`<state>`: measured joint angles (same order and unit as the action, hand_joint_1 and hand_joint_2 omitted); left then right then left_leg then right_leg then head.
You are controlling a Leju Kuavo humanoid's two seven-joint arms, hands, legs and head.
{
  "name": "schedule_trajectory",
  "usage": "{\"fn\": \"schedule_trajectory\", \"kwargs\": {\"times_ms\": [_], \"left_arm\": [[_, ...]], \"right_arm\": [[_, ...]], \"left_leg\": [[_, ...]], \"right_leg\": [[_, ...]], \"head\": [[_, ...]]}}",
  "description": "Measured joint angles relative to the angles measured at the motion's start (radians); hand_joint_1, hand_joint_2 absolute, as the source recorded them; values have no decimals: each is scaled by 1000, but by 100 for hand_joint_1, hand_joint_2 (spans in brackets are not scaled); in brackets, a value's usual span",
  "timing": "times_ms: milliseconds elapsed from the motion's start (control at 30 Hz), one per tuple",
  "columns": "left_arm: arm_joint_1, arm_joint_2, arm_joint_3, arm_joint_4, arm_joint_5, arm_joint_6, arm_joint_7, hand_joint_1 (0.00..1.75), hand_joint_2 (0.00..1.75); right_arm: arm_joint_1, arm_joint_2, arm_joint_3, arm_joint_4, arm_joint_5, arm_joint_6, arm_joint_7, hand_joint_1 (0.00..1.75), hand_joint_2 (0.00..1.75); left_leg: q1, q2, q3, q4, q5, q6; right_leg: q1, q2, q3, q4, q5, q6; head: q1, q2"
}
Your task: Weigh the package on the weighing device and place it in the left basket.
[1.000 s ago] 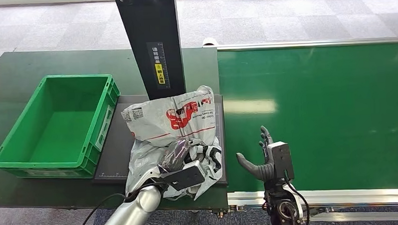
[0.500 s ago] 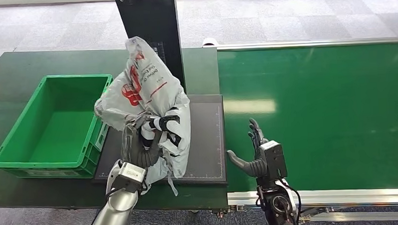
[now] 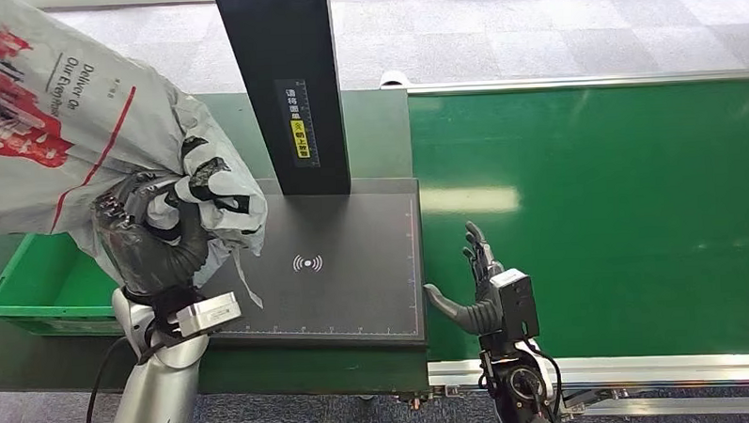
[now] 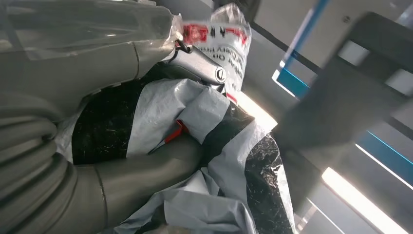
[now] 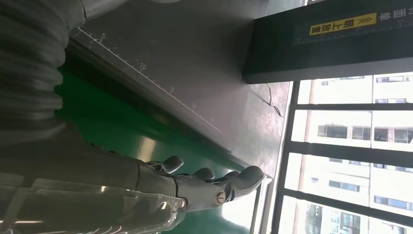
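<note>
Left hand [image 3: 156, 247] fingers grasping courier bag [image 3: 57, 119], raised at upper left above green basket [image 3: 35, 280]; scale platform [image 3: 335, 269] bare. Drop into basket remains. Right hand [image 3: 477, 297] fingers released, idle.

Green conveyor belt [image 3: 596, 213]; grey carpet [image 3: 534, 37].

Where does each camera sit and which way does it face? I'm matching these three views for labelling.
Head view: high on the body, looking down at the scale plate, the package held by the left hand, and the right hand.
Left wrist view: behind the left hand, close on the package.
Right wrist view: behind the right hand, facing the plate.
Shared: package, plate.
</note>
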<state>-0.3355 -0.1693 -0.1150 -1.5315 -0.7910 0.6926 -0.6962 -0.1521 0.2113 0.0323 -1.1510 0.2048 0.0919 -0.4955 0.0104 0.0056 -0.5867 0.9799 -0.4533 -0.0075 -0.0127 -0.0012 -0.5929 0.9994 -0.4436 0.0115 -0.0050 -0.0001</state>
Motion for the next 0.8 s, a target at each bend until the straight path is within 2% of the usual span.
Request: {"fn": "schedule_trajectory", "kwargs": {"times_ms": [433, 600, 667, 800], "left_arm": [[-136, -2, 240, 187, -174, 2, 0, 175, 175], [-202, -8, 406, 248, -339, 3, 9, 175, 175], [-239, -4, 480, 299, -460, 4, 74, 175, 175], [-298, 25, 568, 431, -689, 4, 313, 175, 175]], "right_arm": [[24, -14, 7, 0, -17, -10, 0, 0, 175], [30, -16, 9, 0, -21, -13, 0, 0, 175], [34, -19, 10, 0, -22, -14, 1, 0, 175], [41, -23, 12, -3, -22, -17, 8, 0, 175]], "left_leg": [[0, 0, 0, 0, 0, 0], [0, 1, 0, 0, 0, 0], [0, 0, 0, 0, 0, 0], [0, 1, 1, 0, 1, 0]], "right_leg": [[0, 0, 0, 0, 0, 0], [0, 1, 0, 0, 0, 0], [0, 0, 0, 0, 0, 0], [0, 1, 0, 1, 0, -1]], "head": [[0, 0], [0, 0], [0, 0], [0, 0]]}}
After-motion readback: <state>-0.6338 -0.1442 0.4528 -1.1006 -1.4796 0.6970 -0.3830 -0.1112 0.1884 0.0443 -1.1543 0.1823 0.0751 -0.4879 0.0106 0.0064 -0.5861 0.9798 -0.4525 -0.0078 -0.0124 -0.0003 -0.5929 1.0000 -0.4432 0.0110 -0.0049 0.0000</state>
